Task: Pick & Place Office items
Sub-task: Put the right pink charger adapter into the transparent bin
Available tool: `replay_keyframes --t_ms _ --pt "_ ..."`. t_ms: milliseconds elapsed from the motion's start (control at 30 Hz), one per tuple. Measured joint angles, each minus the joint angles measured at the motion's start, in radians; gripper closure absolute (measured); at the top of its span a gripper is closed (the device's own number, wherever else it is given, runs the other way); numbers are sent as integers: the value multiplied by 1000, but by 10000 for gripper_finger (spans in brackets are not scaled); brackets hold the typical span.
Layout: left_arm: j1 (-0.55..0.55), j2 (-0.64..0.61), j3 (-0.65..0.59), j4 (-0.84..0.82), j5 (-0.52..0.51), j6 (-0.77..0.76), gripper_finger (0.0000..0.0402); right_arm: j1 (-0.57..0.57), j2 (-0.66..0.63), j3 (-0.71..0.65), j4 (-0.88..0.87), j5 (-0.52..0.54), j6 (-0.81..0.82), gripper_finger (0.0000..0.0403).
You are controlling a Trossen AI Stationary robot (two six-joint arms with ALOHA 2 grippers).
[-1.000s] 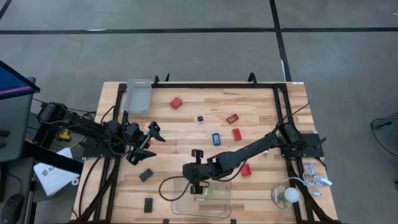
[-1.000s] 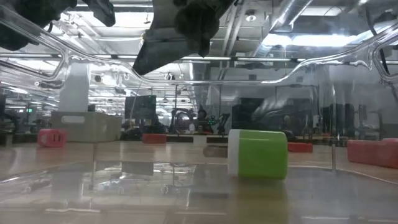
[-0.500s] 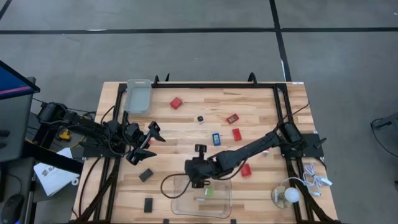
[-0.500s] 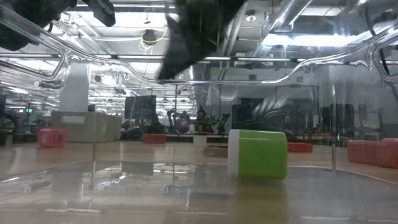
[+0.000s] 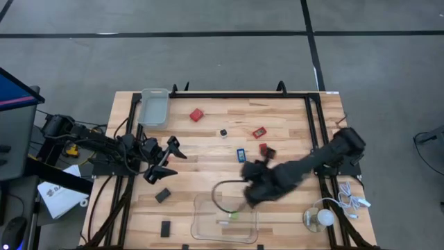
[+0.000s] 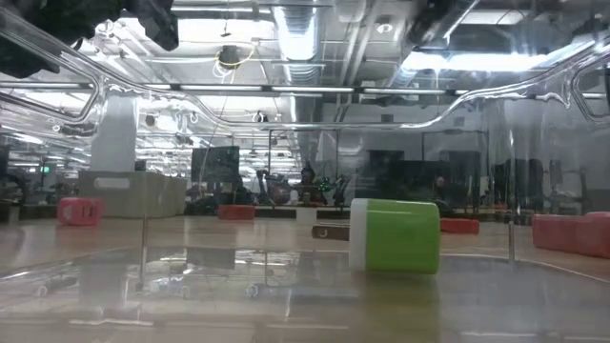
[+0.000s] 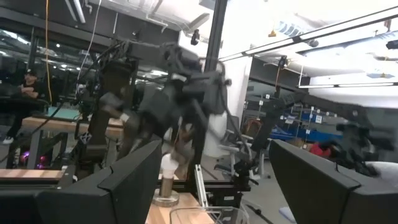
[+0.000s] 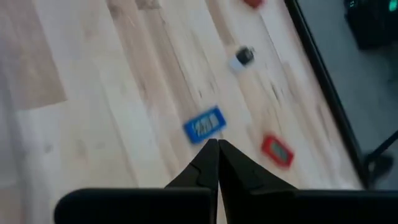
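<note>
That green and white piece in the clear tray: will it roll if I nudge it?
Probably not. The green and white piece looks boxy and lies on its side on the clear tray, so a sideways push likely won't roll it. The tray floor looks glossy, so it may slide. Its small size suggests it is light.

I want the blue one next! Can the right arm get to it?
Probably yes. The right pincer, shut and empty, hangs just short of the blue piece, with bare wood around it. It must open first.
</note>
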Motion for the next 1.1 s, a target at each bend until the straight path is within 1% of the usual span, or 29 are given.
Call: replay_keyframes --t_ms 100,200,233,267,400,467,533,600,667,733,867,967,1100 --pt "3 0 0 -4 0 0 105 80 -56 0 -115 -1 207 403" --pt "3 0 0 -6 0 -1 105 164 -77 0 -246 -3 438 403" --pt "3 0 0 -6 0 -1 105 192 -80 -6 -253 -8 508 403" --pt "3 0 0 -6 0 -1 105 216 -91 -25 -237 -14 540 403" --pt "3 0 0 -7 0 -2 105 296 -128 -128 -248 -71 758 403" --pt "2 0 0 -6 0 -2 105 321 -145 -218 -244 -100 854 403" --pt "2 0 0 -6 0 -2 105 329 -168 -301 -242 -153 966 403" --pt "2 0 0 -6 0 -2 105 329 -182 -396 -240 -217 1028 403" --pt "2 0 0 -6 0 -2 105 324 -199 -481 -210 -248 1065 403" --pt "2 0 0 -6 -4 -2 105 309 -236 -535 -195 -247 1071 403" --pt "2 0 0 -6 -20 -2 105 234 -328 -598 -196 -243 1032 392" --pt "2 0 0 -5 -21 -2 105 145 -422 -600 -227 -239 976 362" --pt "2 0 0 -5 -22 -2 105 -5 -541 -597 -230 -228 845 302"
